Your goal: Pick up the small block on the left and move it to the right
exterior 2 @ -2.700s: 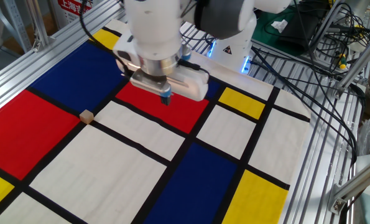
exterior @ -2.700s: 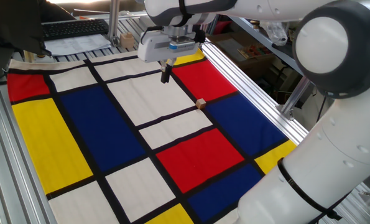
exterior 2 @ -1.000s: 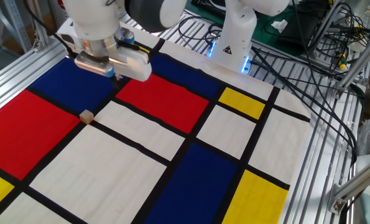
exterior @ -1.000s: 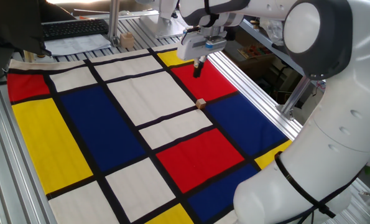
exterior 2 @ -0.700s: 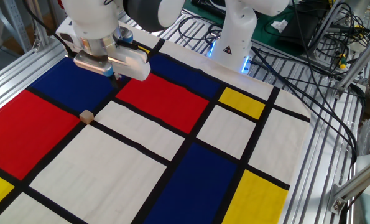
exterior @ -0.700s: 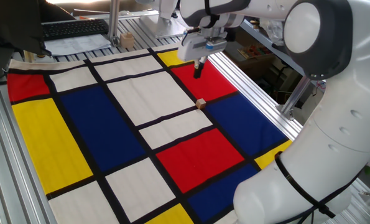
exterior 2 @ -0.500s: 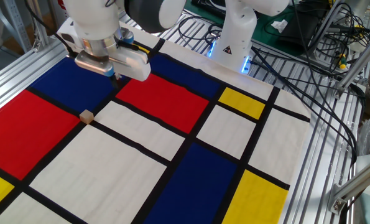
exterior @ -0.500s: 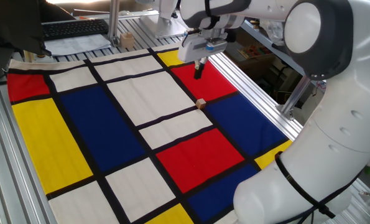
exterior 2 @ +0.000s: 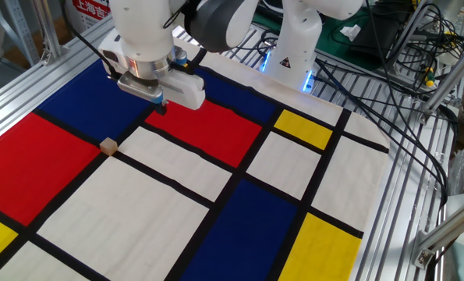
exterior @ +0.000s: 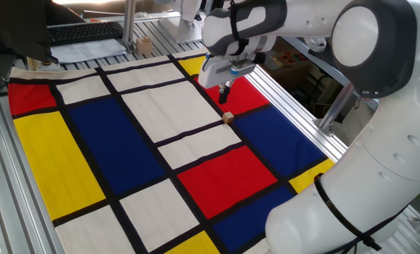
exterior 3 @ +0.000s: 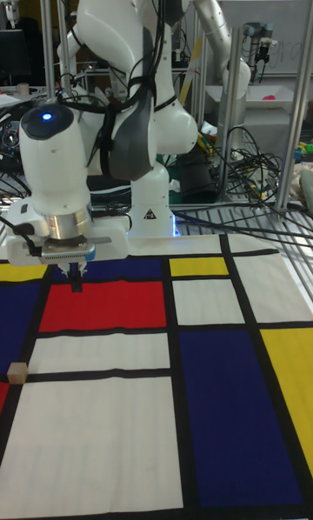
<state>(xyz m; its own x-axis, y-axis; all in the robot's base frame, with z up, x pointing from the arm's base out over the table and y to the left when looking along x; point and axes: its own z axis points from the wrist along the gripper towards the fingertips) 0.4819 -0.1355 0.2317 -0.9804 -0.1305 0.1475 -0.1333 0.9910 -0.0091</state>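
Currently the tool (exterior: 224,94), fingers pressed together and pinching nothing, hovers beside the small block (exterior: 228,118). Spread the fingers, center above the cube, then descend.

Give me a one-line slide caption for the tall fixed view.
Franka gripper hovers over a red panel of the colour-block cloth, above and right of the small block at the picture's left edge.
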